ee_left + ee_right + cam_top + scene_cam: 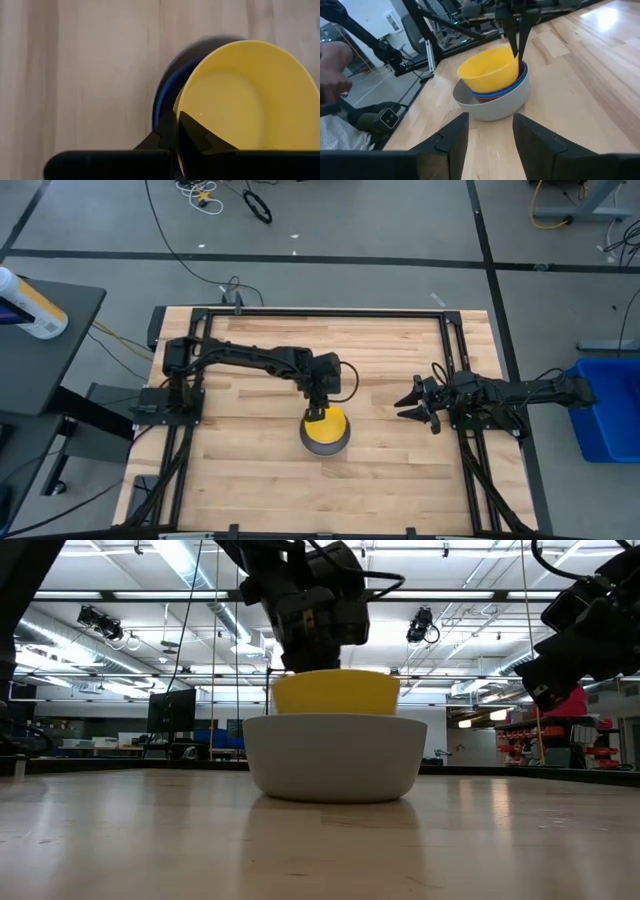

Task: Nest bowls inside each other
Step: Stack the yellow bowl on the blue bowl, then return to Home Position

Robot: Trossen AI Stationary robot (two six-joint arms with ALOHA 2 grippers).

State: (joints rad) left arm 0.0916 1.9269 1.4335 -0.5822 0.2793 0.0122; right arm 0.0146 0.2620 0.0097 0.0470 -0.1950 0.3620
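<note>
Yellow bowl (pixel 326 426): smooth, glossy plastic, round, plain inside; uppermost of the stack and sitting tilted, not fully seated, its rim standing clear above the rest. Left claw (pixel 316 413) is clamped together on the yellow bowl's rim, one finger inside and one outside.

Grey bowl (pixel 335 755): the largest, matt pale plastic, rounded wall on a narrow flat foot; it rests on the surface and carries all the others.

Dark blue bowl (pixel 519 82): only a rim arc shows, directly under the yellow bowl.

Light blue bowl (pixel 492 93): a thin rim band beneath the dark blue.

Red bowl (pixel 487 99): a sliver of rim, lowest of the coloured ones, inside the grey.

Location of stack: middle of the surface, toward its near edge in the high view.

Surface (pixel 250 450): pale wooden planks with visible grain and a light sheen, bounded by a black metal frame.

Right claw (pixel 410 402): hovering well apart from the stack, on the surface's right side, fingers spread apart and holding nothing, aimed at the stack.
</note>
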